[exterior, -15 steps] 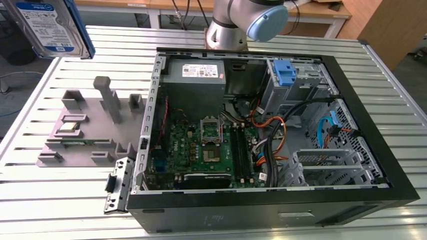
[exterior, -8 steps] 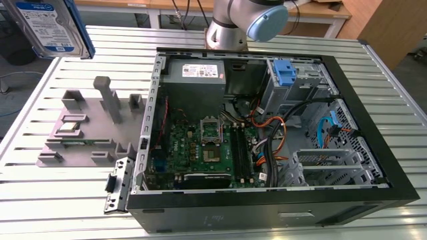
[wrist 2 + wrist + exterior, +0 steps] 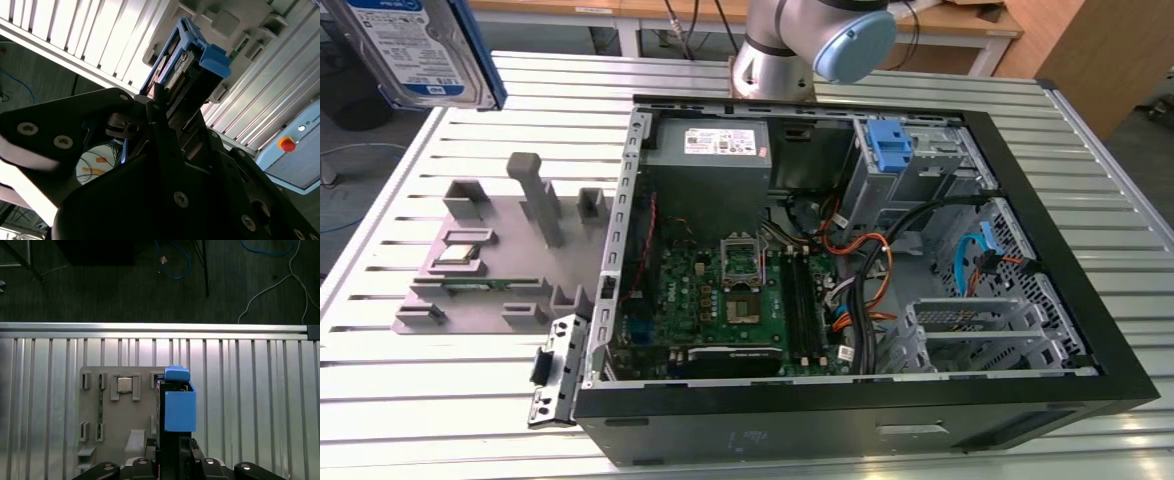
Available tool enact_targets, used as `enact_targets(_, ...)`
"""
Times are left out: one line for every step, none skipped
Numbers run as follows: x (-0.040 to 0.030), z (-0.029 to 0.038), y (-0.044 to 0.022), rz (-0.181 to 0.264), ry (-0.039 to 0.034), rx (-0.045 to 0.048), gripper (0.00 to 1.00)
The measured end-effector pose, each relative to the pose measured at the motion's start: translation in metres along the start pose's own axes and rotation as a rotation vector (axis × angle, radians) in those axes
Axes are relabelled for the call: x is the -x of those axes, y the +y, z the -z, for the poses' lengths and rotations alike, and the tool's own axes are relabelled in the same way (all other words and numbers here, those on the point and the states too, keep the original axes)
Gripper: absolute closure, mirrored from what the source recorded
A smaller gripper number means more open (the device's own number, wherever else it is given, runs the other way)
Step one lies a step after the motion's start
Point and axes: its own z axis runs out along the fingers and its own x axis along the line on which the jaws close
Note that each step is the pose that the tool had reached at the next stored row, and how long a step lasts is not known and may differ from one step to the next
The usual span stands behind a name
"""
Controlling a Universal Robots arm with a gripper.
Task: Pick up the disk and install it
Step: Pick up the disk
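One slatted metal table (image 3: 440,400) carries it all: an open computer case (image 3: 854,420) and, to the exterior view's left of it, a grey fixture tray (image 3: 440,298). High above that tray's far side hangs the disk (image 3: 414,50), label showing, well apart from the case. In the first wrist view the gripper (image 3: 174,450) pinches the disk by one end. The disk's long axis runs straight out from the fingers, with the blue bracket (image 3: 179,410) at the gripped end. The case's blue latch (image 3: 890,148) stands at the far corner, towards the exterior view's right.
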Motion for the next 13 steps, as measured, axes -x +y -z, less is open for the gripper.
enact_targets(0.0001,0.0011,0.0001,0.0,0.0,0.0,0.65)
enact_targets(0.0001,0.0021,0.0001,0.0,0.0,0.0,0.65)
enact_targets(0.0002,0.0028,0.0002,0.0,0.0,0.0,0.65)
enact_targets(0.0002,0.0032,0.0002,0.0,-0.0001,0.0,0.65)
enact_targets(0.0002,0.0033,0.0002,0.0,-0.0001,-0.0001,0.65)
enact_targets(0.0002,0.0033,0.0002,0.0,-0.0002,-0.0002,0.65)
enact_targets(0.0002,0.0034,0.0002,0.0,-0.0006,0.0001,0.65)
enact_targets(0.0002,0.0034,0.0002,0.0,-0.0008,0.0,0.65)
enact_targets(0.0002,0.0034,0.0002,0.0,-0.001,0.0,0.65)
enact_targets(0.0002,0.0034,0.0002,0.0,-0.0016,0.0001,0.65)
enact_targets(0.0002,0.0034,0.0002,0.0,-0.0025,0.0002,0.65)
enact_targets(0.0002,0.0034,0.0002,0.0,-0.0033,0.0001,0.65)
enact_targets(0.0002,0.0034,0.0002,0.0,-0.0037,0.0001,0.65)
